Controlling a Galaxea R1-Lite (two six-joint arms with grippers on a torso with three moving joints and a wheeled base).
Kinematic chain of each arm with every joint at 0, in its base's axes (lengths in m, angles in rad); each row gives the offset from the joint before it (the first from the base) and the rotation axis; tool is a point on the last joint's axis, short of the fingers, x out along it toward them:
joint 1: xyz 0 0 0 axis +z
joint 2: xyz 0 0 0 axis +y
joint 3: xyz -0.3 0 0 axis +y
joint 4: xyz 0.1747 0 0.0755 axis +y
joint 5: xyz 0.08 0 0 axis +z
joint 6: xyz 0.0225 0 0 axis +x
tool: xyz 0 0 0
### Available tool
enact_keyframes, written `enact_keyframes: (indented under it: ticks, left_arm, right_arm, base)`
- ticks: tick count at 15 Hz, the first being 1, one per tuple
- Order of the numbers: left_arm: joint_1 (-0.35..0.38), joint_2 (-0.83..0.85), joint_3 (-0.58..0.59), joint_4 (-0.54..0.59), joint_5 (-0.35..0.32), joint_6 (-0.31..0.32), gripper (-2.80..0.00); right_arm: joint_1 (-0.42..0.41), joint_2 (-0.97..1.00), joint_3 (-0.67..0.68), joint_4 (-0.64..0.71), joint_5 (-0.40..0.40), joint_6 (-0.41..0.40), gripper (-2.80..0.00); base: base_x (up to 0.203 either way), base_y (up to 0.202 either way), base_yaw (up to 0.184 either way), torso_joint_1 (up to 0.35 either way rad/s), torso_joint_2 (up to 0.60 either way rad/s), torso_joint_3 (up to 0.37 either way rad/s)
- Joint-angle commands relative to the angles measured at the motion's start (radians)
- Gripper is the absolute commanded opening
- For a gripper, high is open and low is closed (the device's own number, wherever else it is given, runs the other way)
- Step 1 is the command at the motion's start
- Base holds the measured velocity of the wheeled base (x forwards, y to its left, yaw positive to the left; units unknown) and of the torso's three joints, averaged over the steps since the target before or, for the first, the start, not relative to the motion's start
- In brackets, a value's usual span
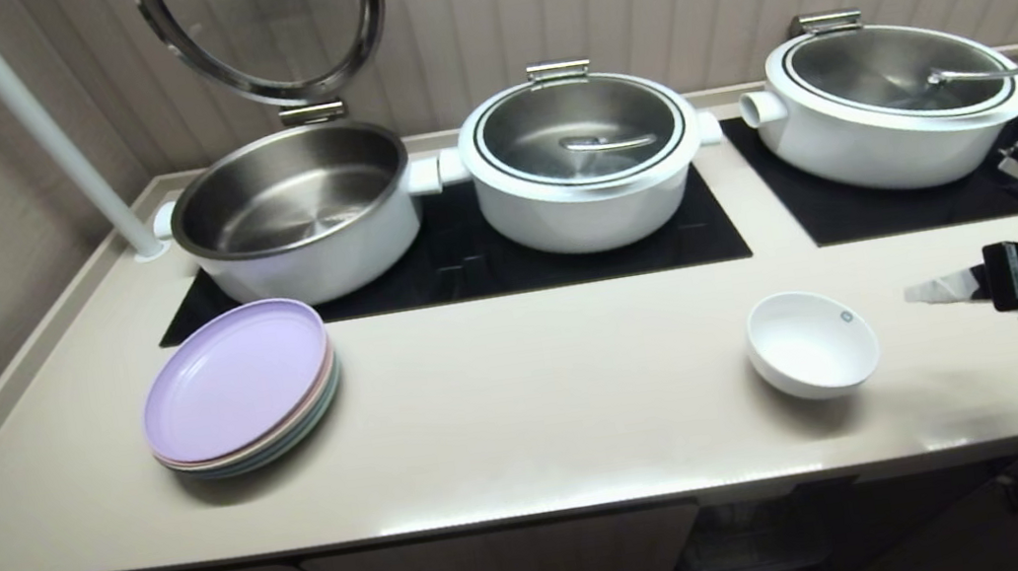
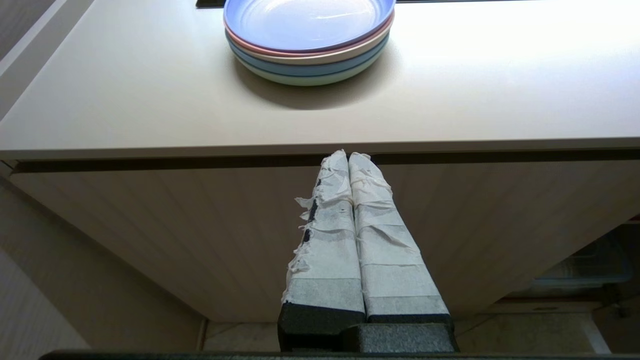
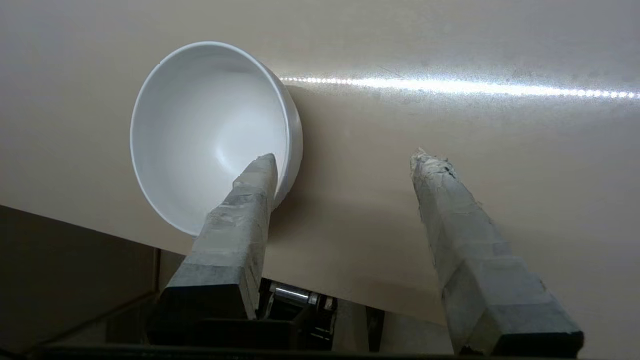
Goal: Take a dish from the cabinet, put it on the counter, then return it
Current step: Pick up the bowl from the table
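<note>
Right end effector (image 3: 345, 157) spread apart beside the dish (image 3: 200, 135), nothing gripped.
Its tape-wrapped fingers (image 3: 250, 200) are parted, one above the glossy white round dish, which sits upright on the smooth beige bench (image 1: 535, 401). The left end effector (image 2: 348, 160) is pressed closed below the bench edge, near stacked pastel plates (image 2: 307, 40).

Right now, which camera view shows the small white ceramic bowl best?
The head view: the small white ceramic bowl sits whole and unobstructed on the counter. In the right wrist view a finger overlaps it. The left wrist view lacks it.
</note>
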Motion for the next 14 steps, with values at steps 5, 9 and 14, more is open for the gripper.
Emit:
enact_keyframes:
  ticks: [5,9,14]
  left_arm:
    - [0.000,0.000,0.000,0.000,0.000,0.000,-2.80]
    - [0.000,0.000,0.000,0.000,0.000,0.000,-2.80]
    - [0.000,0.000,0.000,0.000,0.000,0.000,-2.80]
  right_arm:
    - [0.001,-0.020,0.005,0.003,0.002,-0.148,0.00]
    - [0.033,-0.014,0.000,0.015,0.001,-0.224,0.00]
    - [0.141,0.006,-0.023,0.014,-0.076,-0.228,0.00]
  base:
    - [0.000,0.000,0.000,0.000,0.00,0.000]
    - [0.000,0.000,0.000,0.000,0.00,0.000]
    - [0.000,0.000,0.000,0.000,0.00,0.000]
